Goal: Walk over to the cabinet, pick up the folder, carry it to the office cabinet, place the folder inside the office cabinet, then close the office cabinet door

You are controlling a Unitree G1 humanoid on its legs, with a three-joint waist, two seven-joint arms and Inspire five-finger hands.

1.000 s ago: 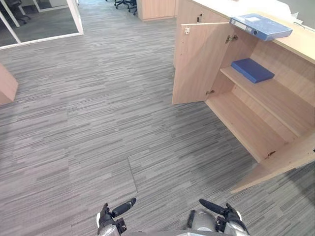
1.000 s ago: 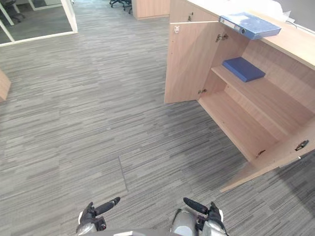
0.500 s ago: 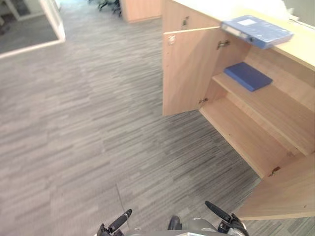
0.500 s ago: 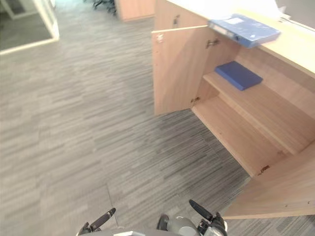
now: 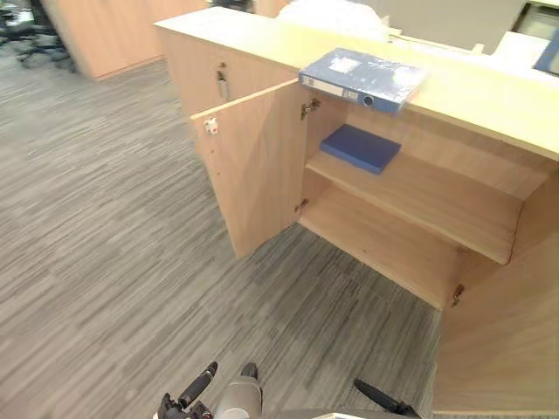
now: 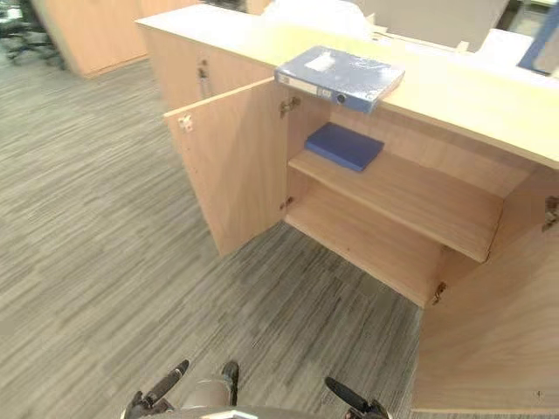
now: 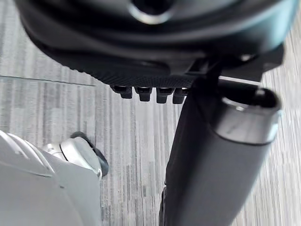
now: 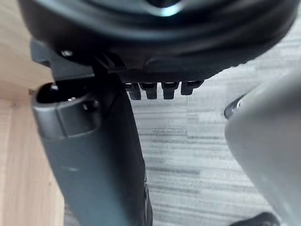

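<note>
Fingers (image 7: 143, 93) of the left hand (image 7: 155, 47) run out straight in a short row in the left wrist view. The thumb (image 7: 221, 155) stands apart beside them, nothing is held, and grey striped carpet (image 7: 127, 141) shows past them. In the right wrist view the right hand (image 8: 160, 42) is likewise slack and holds nothing, its fingers straight and its thumb out. A pale wood panel (image 8: 19, 150) is just beside that thumb, with carpet on the other side. In the left eye view the two hands sit low at the bottom edge, the left at about 7 o'clock and the right at about 5 o'clock. The left is well apart from, and the right close beside, the cabinet (image 5: 463, 96), which stretches from 11 round to 3 o'clock. Both its doors are swung wide, the left door (image 5: 253, 166) near 12 o'clock and the right door (image 5: 498, 340) near 4 o'clock. The folder (image 5: 362, 77), blue with a white label, lies flat on the cabinet's top at 1 o'clock, its front corner jutting over the edge above the opening. Under it a thinner blue book (image 5: 360, 148) lies flat at the left end of the upper shelf (image 5: 437, 209). The right eye view gives the same layout, with a white bundle (image 6: 310, 13) on the top behind the folder and an office chair (image 6: 13, 26) far off at 10 o'clock.
</note>
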